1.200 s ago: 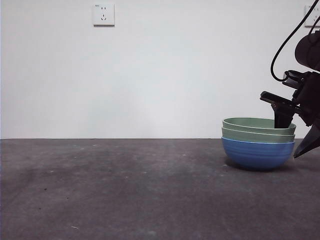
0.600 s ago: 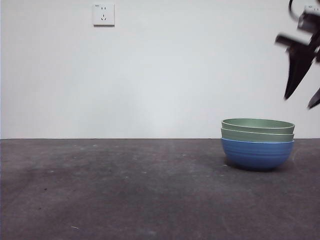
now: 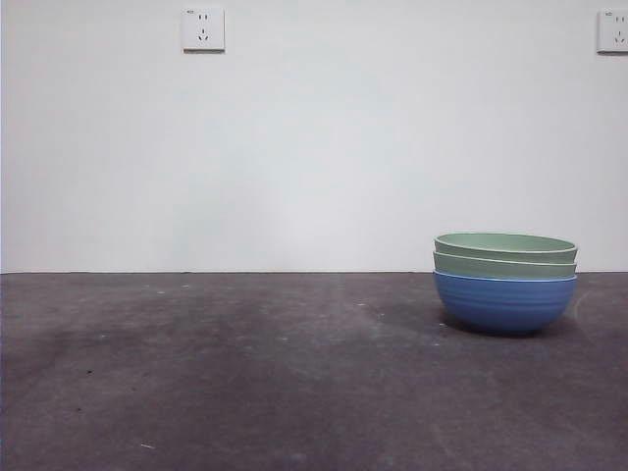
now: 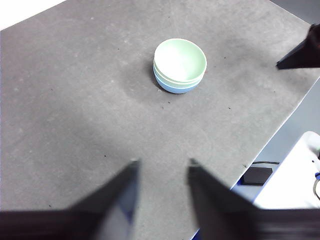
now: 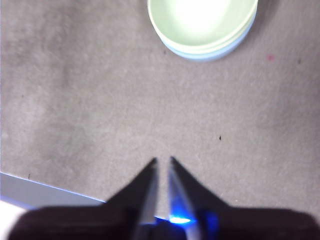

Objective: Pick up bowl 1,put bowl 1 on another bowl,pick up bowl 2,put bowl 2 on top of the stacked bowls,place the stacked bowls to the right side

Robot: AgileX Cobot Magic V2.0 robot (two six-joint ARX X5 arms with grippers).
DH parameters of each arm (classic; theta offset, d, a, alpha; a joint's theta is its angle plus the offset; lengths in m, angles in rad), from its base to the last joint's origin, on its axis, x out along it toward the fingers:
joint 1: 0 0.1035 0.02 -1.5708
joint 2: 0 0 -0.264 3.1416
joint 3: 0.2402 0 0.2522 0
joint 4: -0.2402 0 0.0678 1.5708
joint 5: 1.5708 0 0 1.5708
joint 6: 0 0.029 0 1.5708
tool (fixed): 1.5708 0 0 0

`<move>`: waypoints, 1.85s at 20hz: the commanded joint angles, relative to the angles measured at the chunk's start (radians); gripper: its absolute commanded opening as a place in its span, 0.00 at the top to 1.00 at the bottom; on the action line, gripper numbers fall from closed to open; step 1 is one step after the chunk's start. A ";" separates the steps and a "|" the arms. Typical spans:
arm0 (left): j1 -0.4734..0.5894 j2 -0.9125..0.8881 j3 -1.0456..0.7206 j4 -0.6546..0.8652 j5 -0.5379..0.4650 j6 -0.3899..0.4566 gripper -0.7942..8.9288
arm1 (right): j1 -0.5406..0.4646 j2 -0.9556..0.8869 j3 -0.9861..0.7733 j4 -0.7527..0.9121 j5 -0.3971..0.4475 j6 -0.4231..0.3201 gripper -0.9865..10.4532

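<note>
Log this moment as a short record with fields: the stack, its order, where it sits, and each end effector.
stack: the stacked bowls, three nested, upright
order: blue bowl at the bottom, two pale green bowls above it
location: on the grey table, at the right in the front view
left end effector: jaws apart, empty, raised well away from the stack
right end effector: jaws nearly together, empty, above the table clear of the stack
contact: nothing touches the bowls
wall: two sockets
</note>
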 commanded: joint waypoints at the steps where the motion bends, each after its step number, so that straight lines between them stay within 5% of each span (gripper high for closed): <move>1: -0.002 0.001 -0.002 -0.043 -0.002 0.016 0.92 | 0.002 -0.011 -0.008 0.001 0.000 -0.010 0.91; 15: 0.004 0.001 -0.002 -0.030 -0.013 0.030 0.92 | 0.002 -0.014 -0.008 0.002 0.003 -0.005 0.91; 18: 0.085 -0.042 -0.012 0.122 -0.017 0.121 0.92 | 0.002 -0.014 -0.008 0.002 0.003 -0.005 0.91; 20: 0.188 -0.114 -0.068 0.317 0.074 0.184 0.92 | 0.002 -0.014 -0.008 0.002 0.003 -0.005 0.91; 23: 0.375 -0.296 -0.317 0.631 0.240 0.202 0.92 | 0.001 -0.014 -0.008 0.002 0.006 -0.005 0.91; 28: 0.569 -0.634 -0.869 1.044 0.148 0.202 0.92 | 0.002 -0.014 -0.008 0.001 0.006 -0.005 0.91; 37: 0.684 -1.056 -1.557 1.209 0.147 0.191 0.92 | 0.001 -0.014 -0.008 0.002 0.006 -0.005 0.91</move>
